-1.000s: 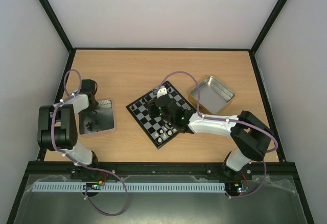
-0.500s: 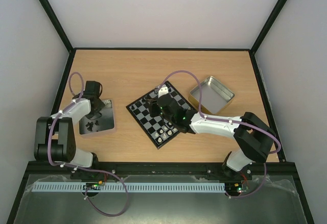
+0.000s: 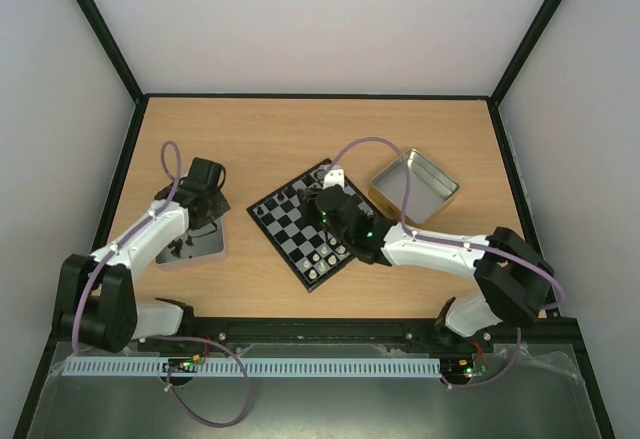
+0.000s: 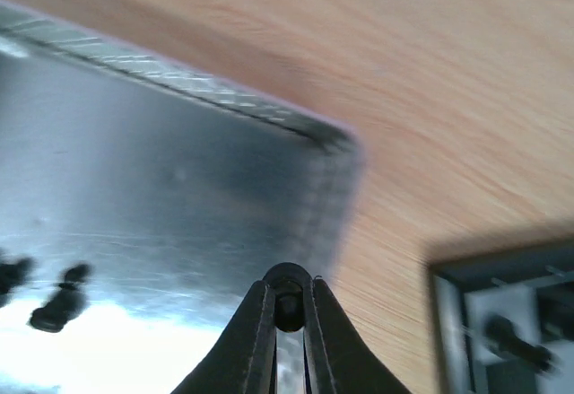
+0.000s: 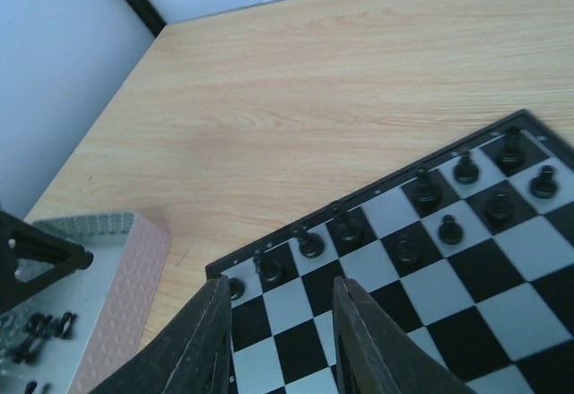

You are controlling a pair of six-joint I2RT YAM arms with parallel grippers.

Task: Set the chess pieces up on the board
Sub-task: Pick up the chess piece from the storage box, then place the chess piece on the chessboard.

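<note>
My left gripper [image 4: 289, 297] is clamped tight on a small black chessman [image 4: 288, 305], which sits pinched right at the fingertips at the bottom centre of the left wrist view. Under it is the corner of the metal tin [image 4: 179, 188], which fills the left half of that frame. A few loose black pieces [image 4: 56, 297] lie inside the tin at the lower left. A corner of the board [image 4: 489, 309] shows blurred at the lower right, apart from the tin, with bare wooden table [image 4: 430, 98] between them.

My right gripper [image 5: 280, 291] is released. Its fingers stand apart at the bottom of the right wrist view with nothing between them, over the board's left corner. Beyond them, black chessmen on the board [image 5: 421, 188] stand in two rows along the edge running toward the upper right of the frame.

In the top view the board lies turned like a diamond at mid-frame. White pieces [image 3: 325, 256] sit along its lower right edge. A second tin [image 3: 415, 187] lies to the right of the board.
</note>
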